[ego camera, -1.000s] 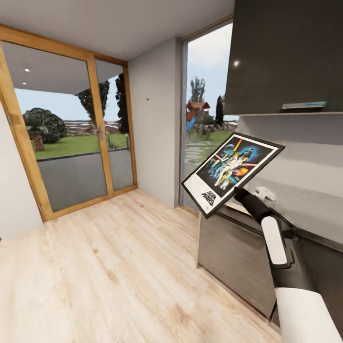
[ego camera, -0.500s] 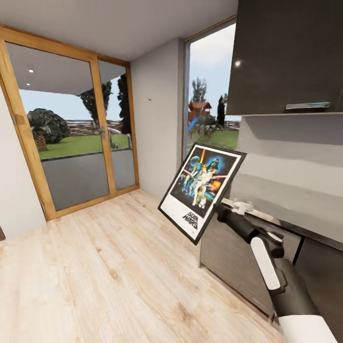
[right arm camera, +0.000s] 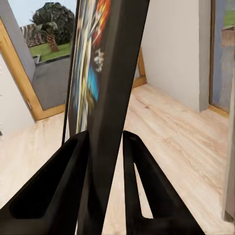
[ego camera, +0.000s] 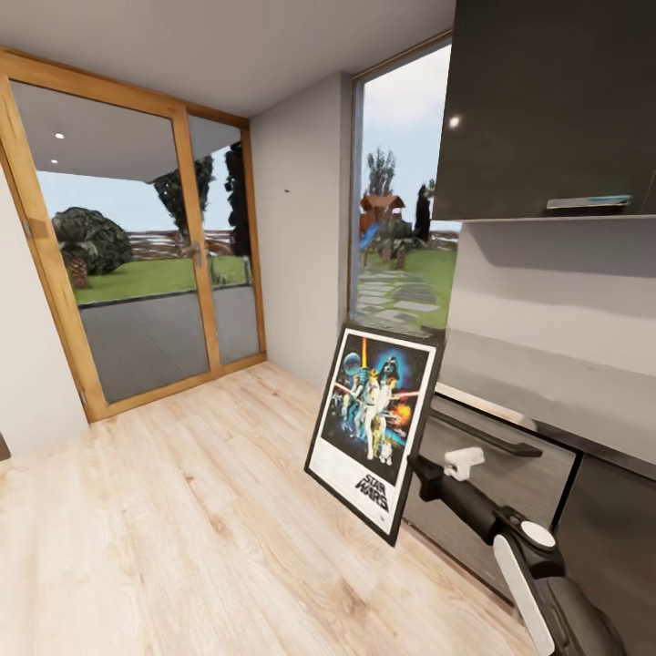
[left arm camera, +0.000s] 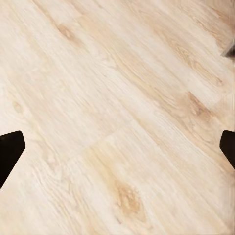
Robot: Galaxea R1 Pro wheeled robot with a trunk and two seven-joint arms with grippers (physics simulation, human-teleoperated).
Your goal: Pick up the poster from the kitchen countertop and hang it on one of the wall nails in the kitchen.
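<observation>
Gripped the poster [ego camera: 374, 426] along its edge with the right gripper [right arm camera: 105, 147], fingers [right arm camera: 73, 161] pressed against both faces of the black frame. Held nearly upright, slightly tilted, above the wooden floor [ego camera: 182, 510] and just in front of the dark cabinet fronts [ego camera: 483, 474]. Faced the room, artwork and lettering visible. Hung well below and to the right of the tiny nail [ego camera: 286, 191] on the grey wall [ego camera: 301, 228]. Kept the left gripper [left arm camera: 117, 147] spread wide over bare floorboards, grasping nothing.
</observation>
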